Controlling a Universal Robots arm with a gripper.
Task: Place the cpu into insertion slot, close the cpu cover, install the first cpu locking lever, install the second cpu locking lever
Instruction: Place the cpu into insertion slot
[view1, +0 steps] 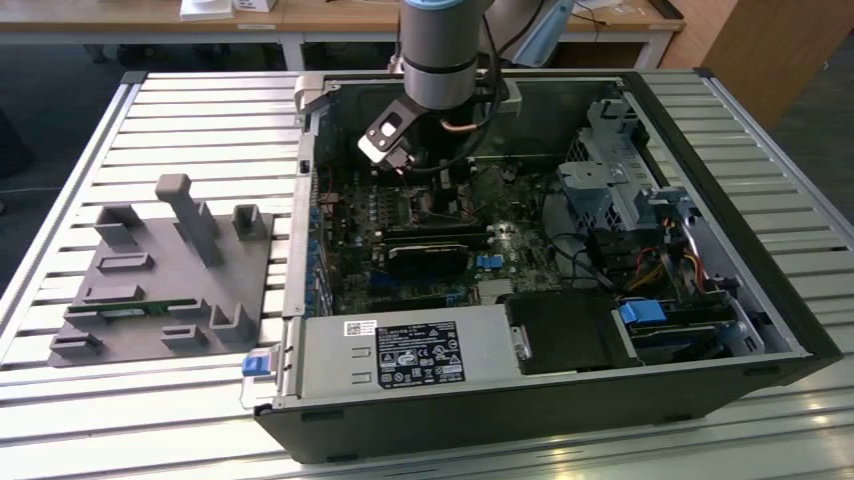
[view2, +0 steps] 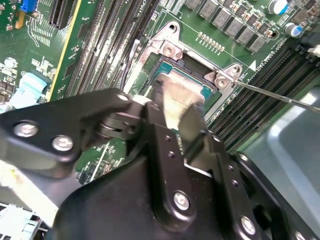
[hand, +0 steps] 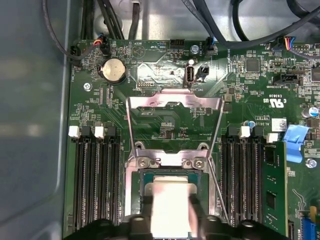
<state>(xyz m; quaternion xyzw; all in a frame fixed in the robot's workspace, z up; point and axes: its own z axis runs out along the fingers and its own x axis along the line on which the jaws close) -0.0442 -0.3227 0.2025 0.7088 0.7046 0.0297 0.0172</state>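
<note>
One cpu (hand: 170, 199) below the tool's (view2: 175, 111) two fingers (view2: 161, 127), seemingly in one insertion slot (hand: 145, 187).

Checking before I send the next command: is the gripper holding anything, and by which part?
The gripper holds nothing; the cpu lies below its two open fingers, in the insertion slot.

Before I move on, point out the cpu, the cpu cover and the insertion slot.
cpu (hand: 170, 204): first wrist view, middle of its silver top.
cpu cover (hand: 174, 100): first wrist view, crossbar of the open frame, opposite its hinge.
insertion slot (hand: 130, 195): first wrist view, metal rim beside the cpu.
</note>
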